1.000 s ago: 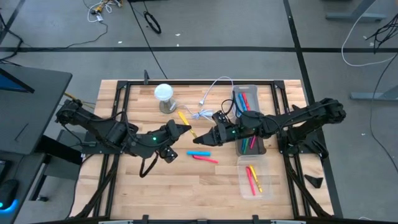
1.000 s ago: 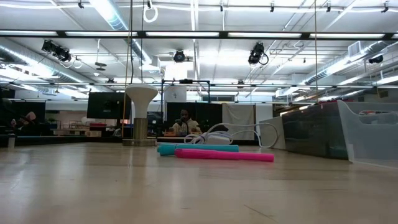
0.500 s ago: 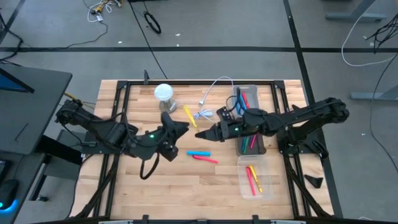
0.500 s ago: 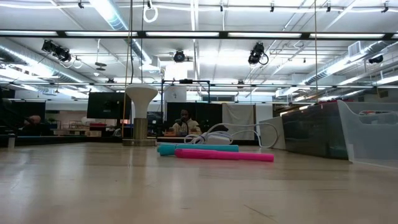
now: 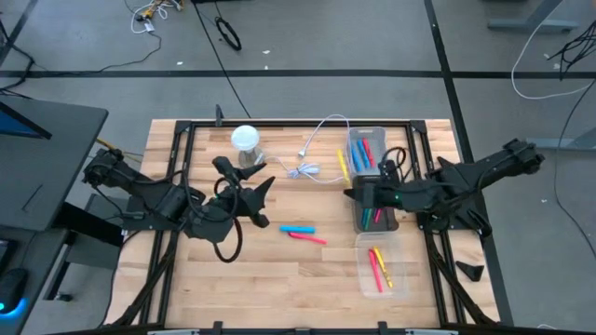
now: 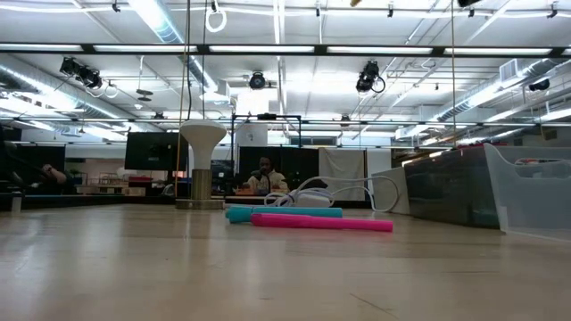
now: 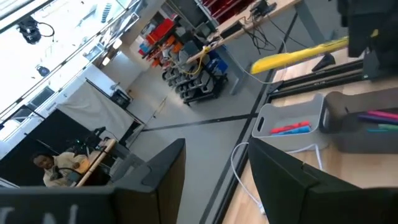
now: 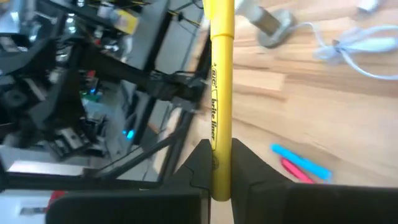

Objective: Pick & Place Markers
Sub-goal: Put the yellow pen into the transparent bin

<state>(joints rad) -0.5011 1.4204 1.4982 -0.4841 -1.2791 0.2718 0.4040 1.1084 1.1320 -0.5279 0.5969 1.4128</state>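
Observation:
My right gripper [image 5: 351,189] is shut on a yellow marker [image 5: 342,166], above the table beside the dark bin [image 5: 391,223] of markers. My left gripper [image 5: 247,179] stands open and empty above the table's left half, its fingers [image 7: 163,169] apart in the left wrist view. That view also shows the yellow marker [image 7: 298,55] farther off. A blue marker [image 5: 298,229] and a pink marker [image 5: 308,238] lie flat on the wood side by side, and both the blue marker [image 6: 284,212] and the pink marker [image 6: 321,223] show in the low view. My right gripper pinches the yellow marker near one end [image 8: 219,158] between its two fingers [image 8: 198,169]. The fingers come about level from the table's right side and lie across the marker. The marker is lifted clear, its long free part [image 5: 340,160] sticking out toward the far edge.
A clear bin [image 5: 375,133] with red and blue markers stands at the far right. Another clear bin [image 5: 399,284] with red and yellow markers sits near the front. A white lamp [image 5: 244,140] and a white cable [image 5: 312,160] lie at the far middle.
My left gripper has let go of the yellow marker, opened and rolled about its own line, staying in place. My right gripper has taken the marker and drawn back toward the table's right edge, carrying it clear of the table to beside the bins.

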